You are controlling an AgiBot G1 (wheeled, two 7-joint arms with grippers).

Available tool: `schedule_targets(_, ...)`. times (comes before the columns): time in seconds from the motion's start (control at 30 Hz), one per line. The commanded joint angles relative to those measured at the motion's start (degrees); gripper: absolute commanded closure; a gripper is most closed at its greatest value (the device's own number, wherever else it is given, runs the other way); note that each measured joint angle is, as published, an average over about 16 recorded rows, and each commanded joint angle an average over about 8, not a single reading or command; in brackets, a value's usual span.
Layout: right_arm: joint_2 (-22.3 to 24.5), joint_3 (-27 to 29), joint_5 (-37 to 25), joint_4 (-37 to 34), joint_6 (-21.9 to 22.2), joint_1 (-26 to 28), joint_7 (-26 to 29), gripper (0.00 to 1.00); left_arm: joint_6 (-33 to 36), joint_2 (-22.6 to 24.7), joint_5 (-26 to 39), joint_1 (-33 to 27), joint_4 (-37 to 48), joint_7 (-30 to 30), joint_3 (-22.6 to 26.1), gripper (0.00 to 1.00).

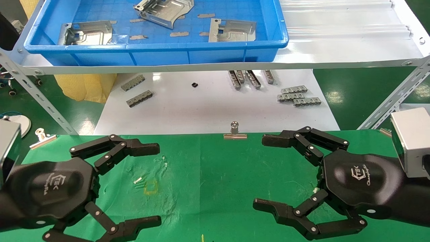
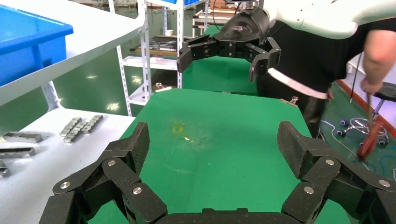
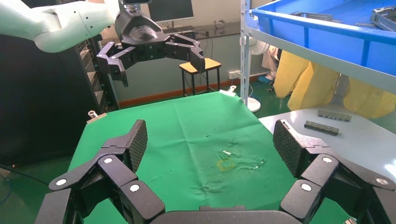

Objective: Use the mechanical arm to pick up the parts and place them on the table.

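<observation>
Green table (image 1: 215, 188): parts (image 1: 231, 31) in head and right wrist views.

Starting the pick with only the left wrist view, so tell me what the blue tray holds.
Observer: Three parts lie in the tray, none on the table.
Operator: I see the right claw open across the table. Name the part closest to the left claw.
Observer: The left part, by the tray's left wall.
Operator: Flag anything else in there.
Observer: Grey tape strips on the tray floor between the parts.
</observation>
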Motion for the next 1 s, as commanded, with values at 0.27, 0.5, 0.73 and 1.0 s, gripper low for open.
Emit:
schedule_targets(0.27, 0.00, 0.00, 0.00, 0.00, 0.00, 0.00, 0.00, 1.00, 0.00, 0.00, 0.00, 0.00, 0.00, 0.00, 0.00, 0.00)
schedule_targets(0.5, 0.00, 0.00, 0.00, 0.00, 0.00, 0.00, 0.00, 1.00, 0.00, 0.00, 0.00, 0.00, 0.00, 0.00, 0.00, 0.00)
schedule_targets(0.73, 0.00, 0.00, 0.00, 0.00, 0.00, 0.00, 0.00, 1.00, 0.00, 0.00, 0.00, 0.00, 0.00, 0.00, 0.00, 0.00)
schedule_targets(1.0, 0.00, 0.00, 0.00, 0.00, 0.00, 0.00, 0.00, 1.00, 0.00, 0.00, 0.00, 0.00, 0.00, 0.00, 0.00, 0.00)
